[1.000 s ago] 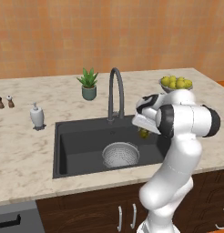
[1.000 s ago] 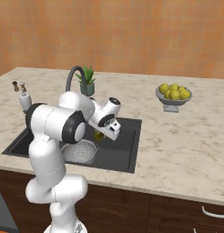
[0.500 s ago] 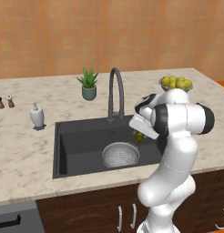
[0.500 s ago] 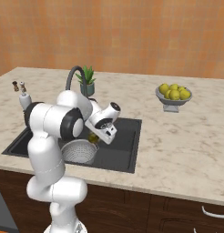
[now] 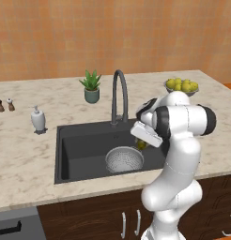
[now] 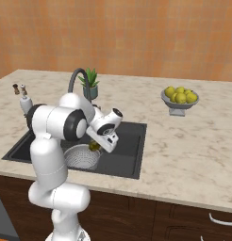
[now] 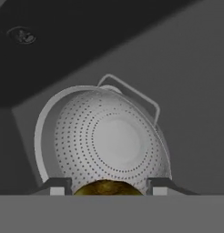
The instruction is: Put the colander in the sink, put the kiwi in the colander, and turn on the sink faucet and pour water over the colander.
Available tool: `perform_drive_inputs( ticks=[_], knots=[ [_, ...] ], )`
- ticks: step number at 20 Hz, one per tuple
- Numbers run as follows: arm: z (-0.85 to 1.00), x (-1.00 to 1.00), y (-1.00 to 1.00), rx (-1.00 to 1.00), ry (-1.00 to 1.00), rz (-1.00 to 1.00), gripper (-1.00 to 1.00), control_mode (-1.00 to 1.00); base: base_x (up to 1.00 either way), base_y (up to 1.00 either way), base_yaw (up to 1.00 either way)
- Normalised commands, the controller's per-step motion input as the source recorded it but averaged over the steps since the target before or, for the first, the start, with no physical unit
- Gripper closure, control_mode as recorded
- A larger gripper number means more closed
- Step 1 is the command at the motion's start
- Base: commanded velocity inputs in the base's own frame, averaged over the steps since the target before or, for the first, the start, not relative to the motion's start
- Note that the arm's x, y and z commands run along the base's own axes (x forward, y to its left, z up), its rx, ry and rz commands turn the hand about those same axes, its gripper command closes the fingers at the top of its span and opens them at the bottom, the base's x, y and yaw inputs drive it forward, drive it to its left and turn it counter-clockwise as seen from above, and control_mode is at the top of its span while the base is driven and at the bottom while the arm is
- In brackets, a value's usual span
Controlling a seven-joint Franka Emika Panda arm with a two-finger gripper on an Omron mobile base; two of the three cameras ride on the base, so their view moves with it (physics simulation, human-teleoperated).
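The silver colander point(image 5: 124, 159) point(image 6: 81, 156) stands empty in the black sink point(image 5: 80, 140) point(image 6: 132, 141), right of the basin's middle. My gripper point(image 5: 142, 140) point(image 6: 96, 143) hangs just above the colander's right rim, shut on the olive-brown kiwi point(image 5: 142, 145) point(image 6: 94, 147). In the hand view the kiwi point(image 7: 108, 187) sits between the two fingertips, with the colander's holed bowl point(image 7: 104, 141) directly below and the drain point(image 7: 21, 35) far off. The dark gooseneck sink faucet point(image 5: 118, 93) point(image 6: 75, 80) rises behind the basin; no water runs.
On the marble counter are a white soap pump point(image 5: 38, 119), a potted plant point(image 5: 91, 86), two small shakers point(image 5: 4, 105) at far left, and a grey bowl of yellow fruit point(image 5: 181, 86) point(image 6: 180, 97) at the right.
The hand, with the kiwi held in it, has come down and a little toward the colander. The colander has stayed put.
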Motion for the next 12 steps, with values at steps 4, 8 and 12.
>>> perform_drive_inputs(
  ticks=[4,8,12],
  knots=[
    [-0.13,-0.15,0.21,0.00,0.02,0.00,1.00,-1.00,0.00,0.00,0.00],
    [-0.19,-0.17,0.22,0.00,0.03,0.00,1.00,-1.00,0.00,0.00,0.00],
    [-0.23,-0.16,0.03,0.00,0.01,0.00,1.00,-1.00,0.00,0.00,0.00]
  ],
)
